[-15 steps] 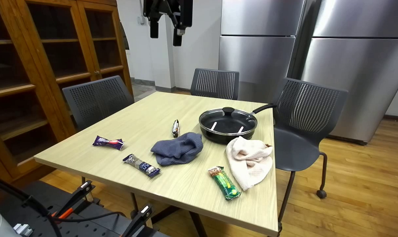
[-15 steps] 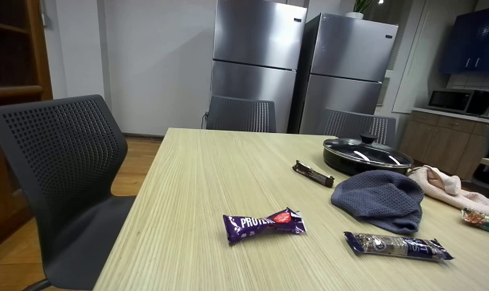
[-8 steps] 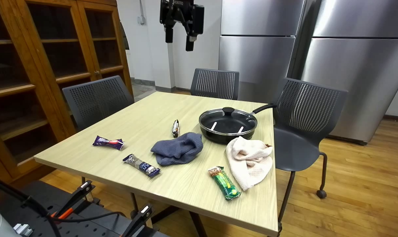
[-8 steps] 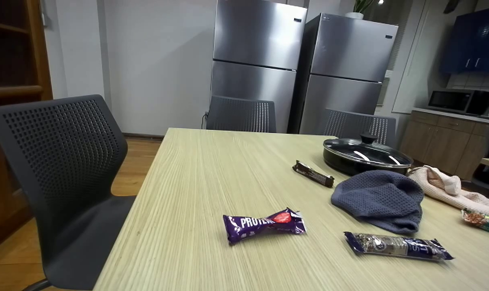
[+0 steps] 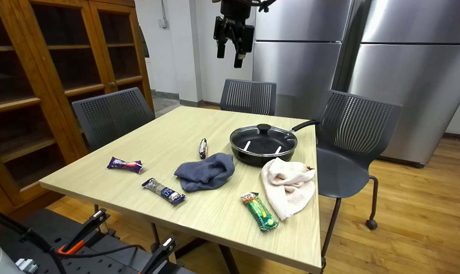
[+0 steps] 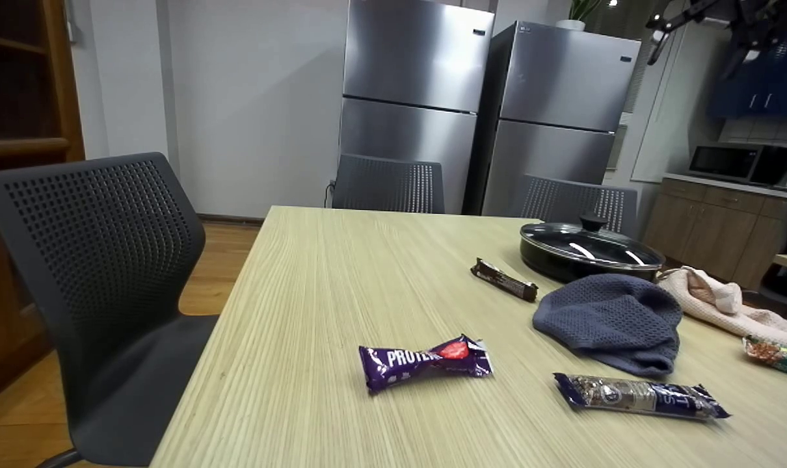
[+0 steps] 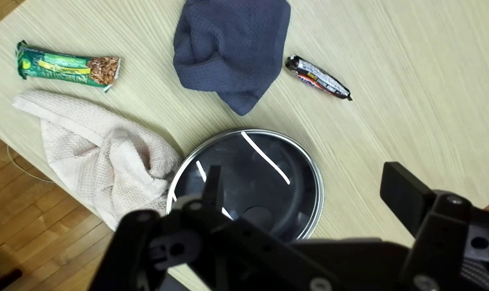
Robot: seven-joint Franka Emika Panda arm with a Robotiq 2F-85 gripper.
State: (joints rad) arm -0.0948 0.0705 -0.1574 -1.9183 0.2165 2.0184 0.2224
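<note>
Jaws spread wide over the tabletop (image 5: 165, 137); lidded pan (image 5: 263, 146) near one corner, its handle (image 5: 305, 125) hidden in the wrist view; green-wrapped bar (image 6: 780, 359) cut off in an exterior view.

Black two-fingered robot gripper (image 5: 229, 59), jaws parted, hanging well above a pale wood-grain table (image 5: 165, 133).
On the table: round black frying pan (image 5: 249, 158) under a clear glass lid (image 5: 262, 142); crumpled woven cream cloth (image 5: 289, 184), just beside the pan; crumpled woven slate-blue cloth (image 5: 206, 173), near the pan; oblong green-wrapped bar (image 5: 259, 212); oblong navy-and-grey-wrapped bar (image 5: 164, 191); oblong purple-wrapped bar (image 5: 125, 164); dark-and-white-wrapped bar (image 5: 203, 148), just beyond the slate-blue cloth.
</note>
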